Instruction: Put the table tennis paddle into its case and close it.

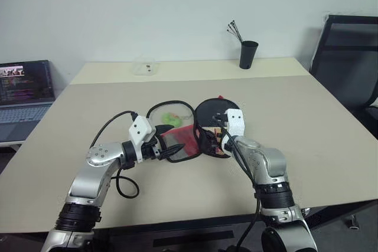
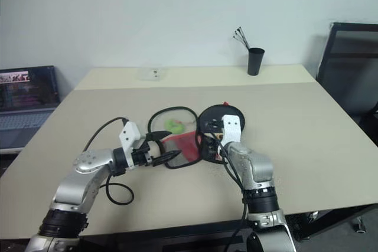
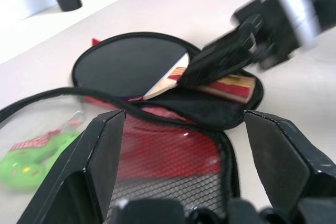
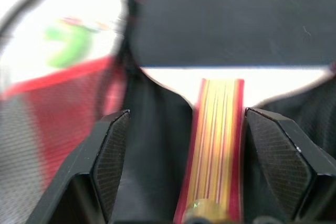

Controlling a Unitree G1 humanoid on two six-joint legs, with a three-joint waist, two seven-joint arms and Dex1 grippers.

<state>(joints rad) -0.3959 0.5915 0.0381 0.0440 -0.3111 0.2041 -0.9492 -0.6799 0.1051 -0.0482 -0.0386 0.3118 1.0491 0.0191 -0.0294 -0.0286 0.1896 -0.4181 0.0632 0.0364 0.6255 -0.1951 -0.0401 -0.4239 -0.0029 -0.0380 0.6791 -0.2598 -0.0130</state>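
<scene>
The case (image 1: 180, 143) lies unzipped and spread flat on the table, its red mesh-pocket half on the left. In its right half rests the table tennis paddle (image 1: 212, 113), black face up, with the striped handle (image 4: 218, 140) pointing toward me. My right gripper (image 4: 187, 116) is open just above the handle, one finger on each side and neither touching it. My left gripper (image 3: 184, 124) is open too, its fingers (image 3: 102, 150) set wide at the near edge of the mesh half (image 3: 173, 156). A small green object (image 1: 172, 117) lies inside the case's left loop.
A black pen cup (image 1: 248, 54) and a small clear box (image 1: 144, 68) stand near the table's far edge. A laptop (image 1: 23, 92) sits on a side desk to the left, and a dark chair (image 1: 348, 63) stands at the right. A black cable (image 1: 121, 184) loops under my left arm.
</scene>
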